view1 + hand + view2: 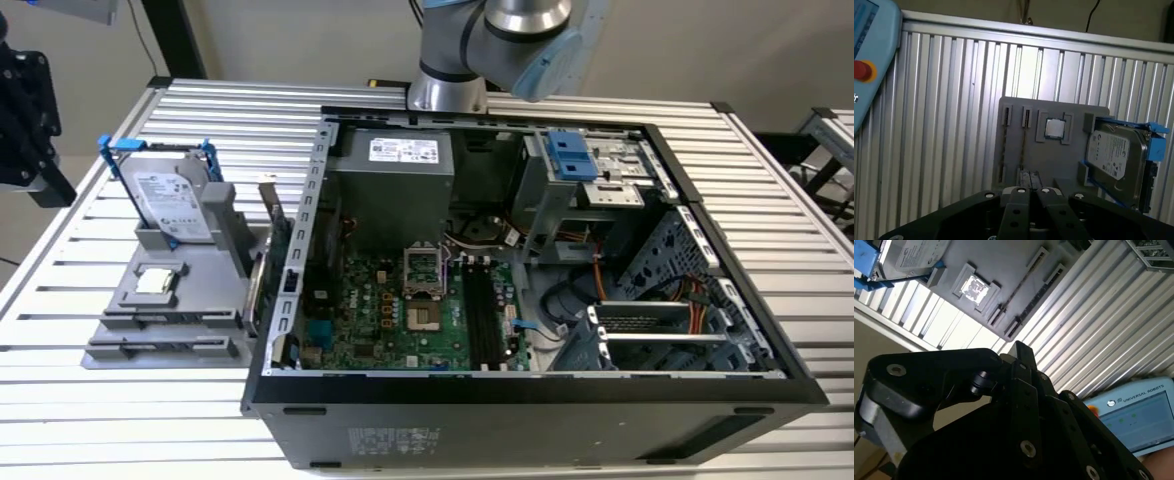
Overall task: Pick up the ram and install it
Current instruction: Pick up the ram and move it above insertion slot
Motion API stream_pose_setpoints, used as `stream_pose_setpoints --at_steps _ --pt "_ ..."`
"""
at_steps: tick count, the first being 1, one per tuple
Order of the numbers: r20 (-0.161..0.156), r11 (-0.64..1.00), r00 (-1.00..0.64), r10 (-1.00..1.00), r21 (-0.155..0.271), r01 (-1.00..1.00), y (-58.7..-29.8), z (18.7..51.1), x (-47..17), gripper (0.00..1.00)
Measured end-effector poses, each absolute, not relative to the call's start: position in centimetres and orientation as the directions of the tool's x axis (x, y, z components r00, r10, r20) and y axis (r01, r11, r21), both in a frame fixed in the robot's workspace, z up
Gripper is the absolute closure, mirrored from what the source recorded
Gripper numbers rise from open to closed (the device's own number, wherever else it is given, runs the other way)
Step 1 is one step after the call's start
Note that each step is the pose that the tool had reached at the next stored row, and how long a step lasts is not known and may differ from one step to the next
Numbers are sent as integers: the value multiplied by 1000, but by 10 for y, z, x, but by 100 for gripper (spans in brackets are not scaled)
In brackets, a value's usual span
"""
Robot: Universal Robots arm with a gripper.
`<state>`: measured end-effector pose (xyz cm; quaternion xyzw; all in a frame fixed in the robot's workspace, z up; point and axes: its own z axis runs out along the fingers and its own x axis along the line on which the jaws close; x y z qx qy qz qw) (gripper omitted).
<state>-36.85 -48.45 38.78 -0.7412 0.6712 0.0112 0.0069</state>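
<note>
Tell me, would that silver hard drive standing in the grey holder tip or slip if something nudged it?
The hard drive stands on edge, tall and narrow, so it would probably tip if freed, though the grey holder braces it. Its metal body likely makes it stiff and heavy for its size.

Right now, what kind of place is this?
Probably a robotics lab or test cell for PC assembly: an open desktop computer case sits on a slatted aluminium table, a grey fixture tray beside it holds a hard drive, and a teach pendant shows in the second wrist view.
</note>
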Motion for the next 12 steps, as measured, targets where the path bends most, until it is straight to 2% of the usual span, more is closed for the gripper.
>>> stream_pose_setpoints --at_steps 3,4,12 --pt "-26 -99 99 -995 5 -995 -484 388 -369 100" --pt "-26 -99 99 -995 5 -995 -484 388 -369 0" --pt "-26 -99 99 -995 5 -995 -485 388 -368 0"
